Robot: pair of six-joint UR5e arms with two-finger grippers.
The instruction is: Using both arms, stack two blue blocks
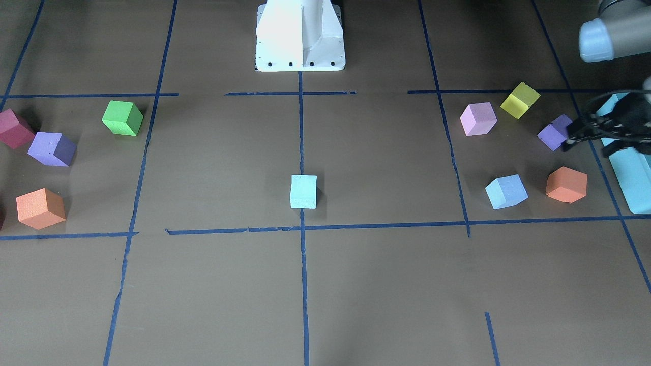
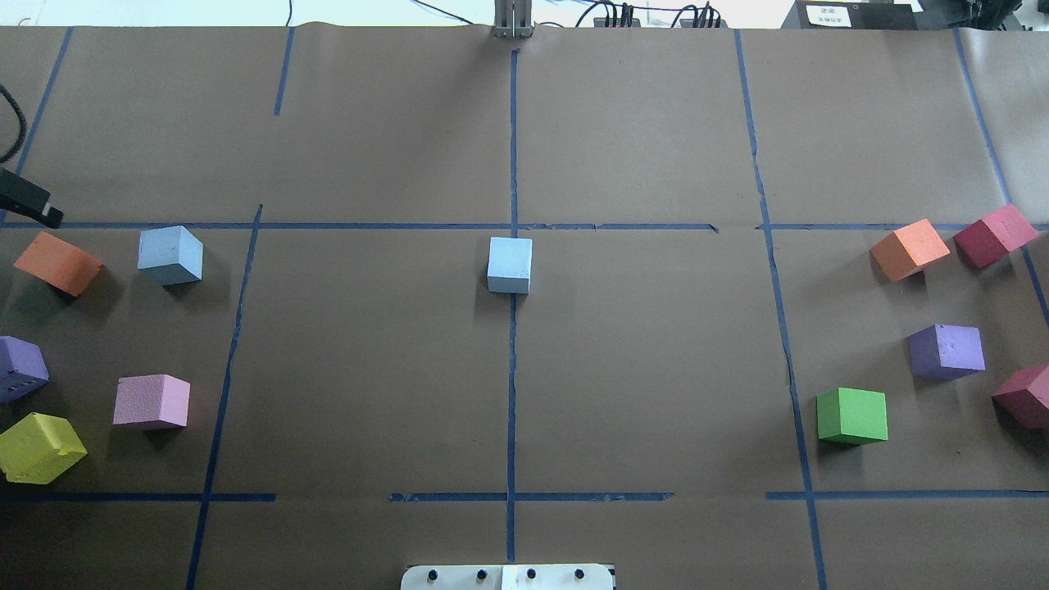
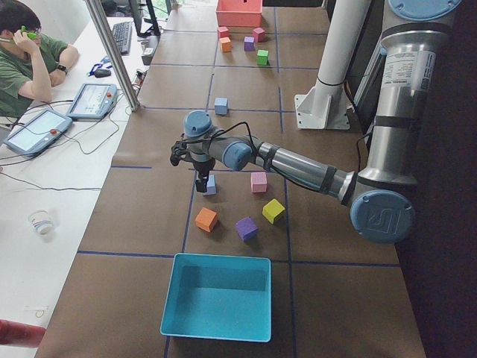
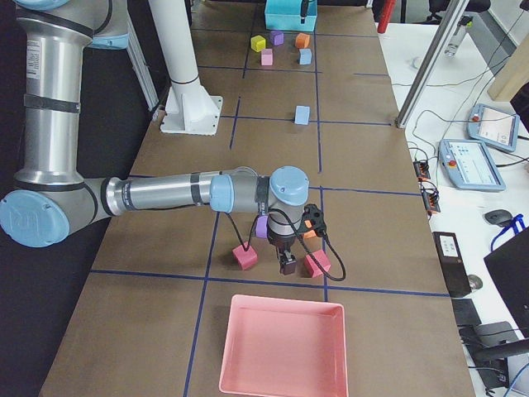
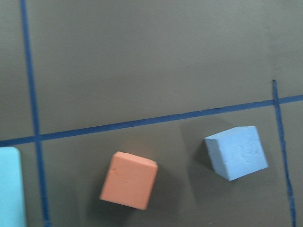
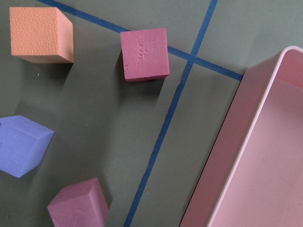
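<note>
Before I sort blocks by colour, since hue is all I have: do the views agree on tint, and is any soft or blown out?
Front-facing view: the centre block reads aqua; overhead view: it reads sky-blue, and the top edge is blown out; left wrist view: slightly soft, the other blue block shadowed on its left; right wrist view: greenish cast.

The pale cyan block [image 1: 303,191] sits on the central tape line [image 1: 304,284], with the white pedestal [image 1: 300,35] at its twelve o'clock. The sky-blue block [image 1: 506,191] lies well apart at its three o'clock, near an orange cube [image 1: 566,184]. At one o'clock from the sky-blue block, the left gripper [image 1: 572,138] hangs beside a purple cube [image 1: 552,136].
</note>
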